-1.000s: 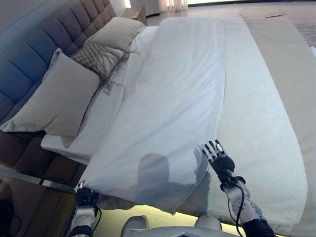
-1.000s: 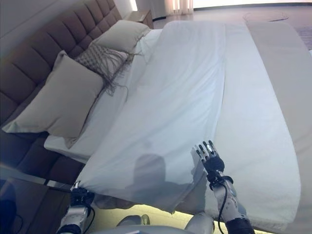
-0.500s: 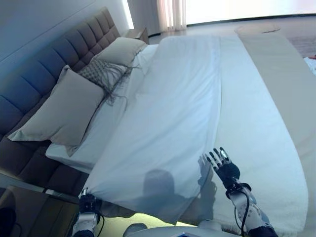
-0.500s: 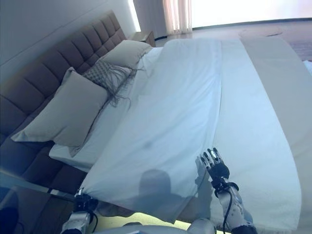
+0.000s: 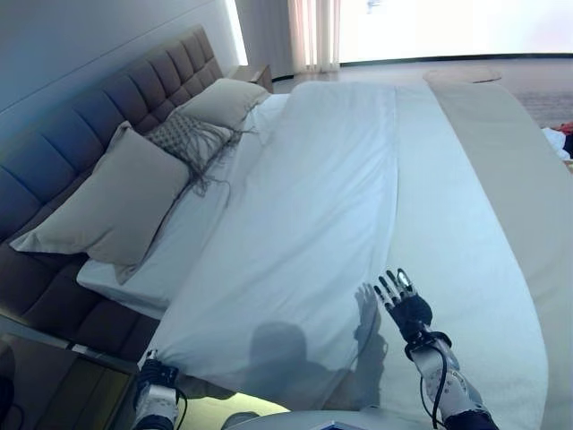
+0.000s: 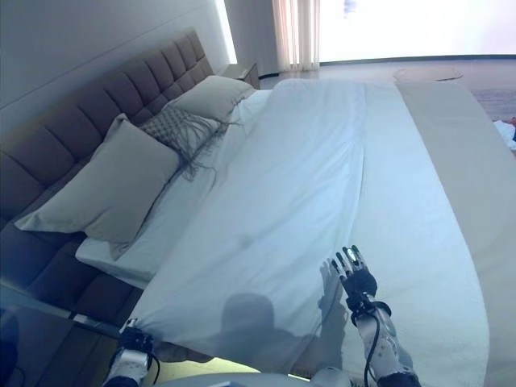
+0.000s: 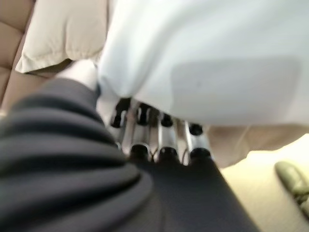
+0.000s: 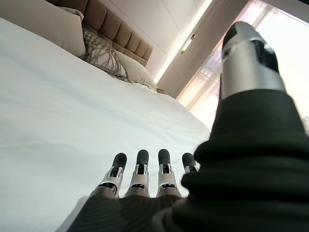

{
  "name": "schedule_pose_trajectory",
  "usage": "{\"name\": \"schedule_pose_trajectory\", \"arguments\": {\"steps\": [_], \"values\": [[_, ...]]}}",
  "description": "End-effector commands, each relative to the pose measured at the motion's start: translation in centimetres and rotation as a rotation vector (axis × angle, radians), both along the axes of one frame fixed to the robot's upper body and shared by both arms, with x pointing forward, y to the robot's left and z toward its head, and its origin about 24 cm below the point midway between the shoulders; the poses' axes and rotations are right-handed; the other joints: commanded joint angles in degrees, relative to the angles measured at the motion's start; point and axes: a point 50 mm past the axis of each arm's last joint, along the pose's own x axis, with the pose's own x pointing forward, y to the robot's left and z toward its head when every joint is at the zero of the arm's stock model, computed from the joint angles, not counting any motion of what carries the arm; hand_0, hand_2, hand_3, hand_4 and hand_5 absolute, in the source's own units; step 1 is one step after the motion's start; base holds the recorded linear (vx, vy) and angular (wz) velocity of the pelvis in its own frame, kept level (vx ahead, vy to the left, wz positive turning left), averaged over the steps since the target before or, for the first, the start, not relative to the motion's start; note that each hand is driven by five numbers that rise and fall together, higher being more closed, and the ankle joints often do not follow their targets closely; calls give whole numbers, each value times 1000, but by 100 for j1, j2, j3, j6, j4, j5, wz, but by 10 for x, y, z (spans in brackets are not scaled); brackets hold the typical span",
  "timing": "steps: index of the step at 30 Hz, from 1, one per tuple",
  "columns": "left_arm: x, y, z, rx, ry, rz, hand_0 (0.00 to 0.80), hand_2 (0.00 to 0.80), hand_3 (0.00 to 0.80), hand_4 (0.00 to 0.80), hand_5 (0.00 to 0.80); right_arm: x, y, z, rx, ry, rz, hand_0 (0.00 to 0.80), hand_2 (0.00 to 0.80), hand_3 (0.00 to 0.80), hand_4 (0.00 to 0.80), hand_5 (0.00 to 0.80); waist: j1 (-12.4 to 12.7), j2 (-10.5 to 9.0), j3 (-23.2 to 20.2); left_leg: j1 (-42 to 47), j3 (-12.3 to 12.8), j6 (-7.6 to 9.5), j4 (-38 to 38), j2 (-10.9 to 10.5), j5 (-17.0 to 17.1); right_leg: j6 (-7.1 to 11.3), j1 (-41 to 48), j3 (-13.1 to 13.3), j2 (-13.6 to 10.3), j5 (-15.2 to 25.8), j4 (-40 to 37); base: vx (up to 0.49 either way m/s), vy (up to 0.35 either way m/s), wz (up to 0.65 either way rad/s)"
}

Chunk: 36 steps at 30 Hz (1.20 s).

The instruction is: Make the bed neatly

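The bed (image 5: 537, 224) is carrying a white duvet (image 5: 304, 224) lying across its mattress, pillows (image 5: 112, 197) leaning at the headboard edge. The left hand (image 7: 159, 140) is curling its fingers around the duvet's near corner, while the right hand (image 5: 405, 309) is hovering, fingers spread, over the near edge.

Bright daylight from the blown-out window band (image 5: 448, 27) along the far wall, washed to plain white, sheer curtain (image 5: 313, 31) glowing beside it. Cool, even light over the white duvet (image 5: 313, 206); soft grey shadow pooled on its near edge, with a fingered shadow just beside the open right hand (image 5: 400, 300). Padded grey-brown headboard (image 5: 107, 107) dimmer, bluish sheen on its tufts. Warm yellow glow strip under the bed's near edge. Left wrist view heavily blurred, dark ribbed cover (image 7: 72, 159) out of focus, white cloth overexposed. Right wrist view sharper on fingers, window side flared.
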Motion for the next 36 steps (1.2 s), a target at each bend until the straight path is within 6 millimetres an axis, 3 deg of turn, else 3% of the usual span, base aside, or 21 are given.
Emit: {"name": "schedule_pose_trajectory", "arguments": {"steps": [1,9,15,19,23,28,29,30,31,35,36], "values": [[-61,125,61,462,230,212,800,800,800,800,800,32,15,23,65,-143,-14,0,0,0,0,0,434,-469,267,-97,-199,-272,268,20,-248,845,1225,-17,-156,2021,-2745,31,37,3],[-78,142,69,478,281,128,800,800,800,800,800,35,19,23,65,-129,15,0,0,0,0,0,495,-444,123,34,-223,-243,125,-51,-239,869,1278,19,-160,2028,-2757,41,28,1],[-73,149,78,637,482,-120,800,800,800,800,800,36,18,22,49,-117,31,0,0,0,0,0,458,-355,93,75,-228,-249,-9,-37,-132,858,1279,86,-66,1998,-2777,27,23,6],[-62,170,101,714,512,-150,800,800,800,800,800,37,12,25,26,-132,22,0,0,0,0,0,427,-299,118,23,-259,-263,-20,-39,-112,857,1220,128,-88,2007,-2763,-8,72,40],[-60,188,124,763,527,-114,800,800,800,800,800,32,10,22,37,-148,-9,0,0,0,0,0,512,-370,172,-21,-340,-226,110,-100,-211,902,1203,134,-202,2071,-2701,8,-13,32],[-59,197,136,795,488,-118,800,800,800,800,800,28,16,16,62,-137,-24,0,0,0,0,0,570,-422,129,71,-364,-169,61,-159,-240,935,1275,108,-223,2101,-2699,42,-45,1],[-56,195,135,796,460,-131,750,750,750,750,750,27,17,15,66,-135,-23,0,0,0,0,0,574,-425,117,85,-367,-164,30,-162,-230,937,1280,106,-212,2099,-2707,9,-32,5],[-54,194,134,795,434,-139,420,420,420,420,420,27,17,15,67,-135,-23,0,0,0,0,0,574,-426,112,92,-369,-163,15,-164,-224,937,1283,108,-205,2099,-2713,7,-33,4],[-47,190,133,794,373,-164,0,0,0,0,0,27,18,16,69,-134,-21,0,0,0,0,0,570,-428,103,102,-366,-160,-3,-169,-219,934,1285,116,-192,2099,-2725,0,0,0],[-24,179,133,809,198,-218,0,0,0,0,0,27,18,15,65,-136,-20,0,0,0,0,0,561,-431,116,100,-360,-162,-10,-169,-230,935,1247,137,-181,2098,-2724,-13,-15,2],[-10,170,134,819,111,-240,0,0,0,0,0,26,19,16,64,-143,-21,0,0,0,0,0,574,-445,146,81,-349,-158,5,-163,-248,938,1224,140,-171,2091,-2729,-41,-54,-3]]}}
